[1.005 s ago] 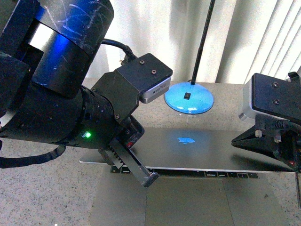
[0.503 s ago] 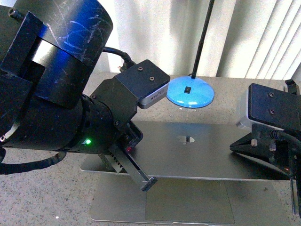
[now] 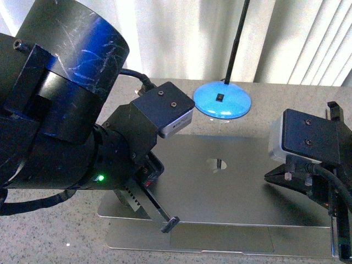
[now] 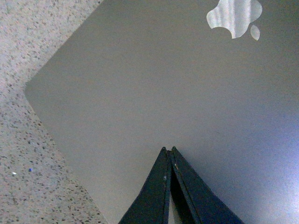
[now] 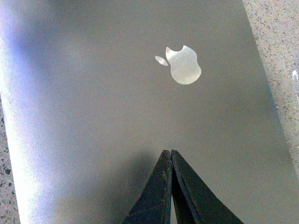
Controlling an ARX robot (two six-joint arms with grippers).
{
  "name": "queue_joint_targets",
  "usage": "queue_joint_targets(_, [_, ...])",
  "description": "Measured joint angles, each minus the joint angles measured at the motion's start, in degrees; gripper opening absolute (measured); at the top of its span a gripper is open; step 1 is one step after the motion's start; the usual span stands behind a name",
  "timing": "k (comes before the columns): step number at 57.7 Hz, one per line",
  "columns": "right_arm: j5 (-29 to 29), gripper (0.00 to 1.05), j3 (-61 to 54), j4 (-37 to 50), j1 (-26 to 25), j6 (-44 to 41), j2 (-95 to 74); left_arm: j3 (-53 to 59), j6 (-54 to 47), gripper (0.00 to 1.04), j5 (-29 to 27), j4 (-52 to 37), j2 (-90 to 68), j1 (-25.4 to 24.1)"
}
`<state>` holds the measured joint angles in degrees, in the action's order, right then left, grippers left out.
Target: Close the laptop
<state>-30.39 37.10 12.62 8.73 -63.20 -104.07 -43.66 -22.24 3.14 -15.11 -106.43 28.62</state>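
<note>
Two black arms reach in over the laptop (image 3: 231, 192), which lies in the middle of a speckled stone tabletop (image 3: 49, 225). At the far left is the bulky left arm (image 3: 60, 110), scratched, with a small green light (image 3: 99, 177) glowing on its side. The left gripper (image 3: 171, 222) points down at the lid's left part. In the left wrist view its two fingers (image 4: 156, 191) are pressed flat against each other with nothing between them, their shared tip over bare grey metal. Whether that tip touches the lid cannot be told.

The laptop's silver-grey lid is lowered almost flat onto its base. Only a narrow strip of palm rest and trackpad (image 3: 220, 240) shows along the near edge. The shiny apple logo (image 3: 216, 164) sits at the lid's centre, between the two grippers.

Just behind the laptop stands the round blue base of a lamp (image 3: 223, 102), with a thin black stem (image 3: 236, 38) rising from it in front of pale vertical blinds (image 3: 308, 38).

On the right, the right gripper (image 3: 268, 177) points inward over the lid's right side. Its fingers (image 5: 154, 191) are likewise drawn fully together and empty, casting a soft shadow on the metal.
</note>
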Motion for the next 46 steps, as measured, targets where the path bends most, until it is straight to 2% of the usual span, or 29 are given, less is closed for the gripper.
queue_joint_targets(16, [0.33,0.03,-1.31,3.1,0.92,1.99,-2.51,2.14,0.76,0.04,0.42,-2.89,-3.06,-0.37])
queue_joint_targets(33, [-0.68,0.03,-3.63,9.99,1.44,9.77,-3.39,2.99,2.58,0.04,0.52,-4.94,-3.02,-1.84])
queue_joint_targets(39, [-0.77,0.03,-4.74,13.46,1.42,13.7,-2.69,4.55,6.45,0.04,-0.9,-9.25,-1.68,-3.21])
queue_joint_targets(41, [-0.74,0.03,-5.07,14.8,1.38,14.8,-2.29,5.01,7.98,0.06,-1.36,-10.8,-1.05,-3.72])
queue_joint_targets(46, [1.55,0.03,-6.12,22.45,1.14,23.21,0.39,5.88,14.47,0.22,-3.37,-16.11,2.01,-5.53])
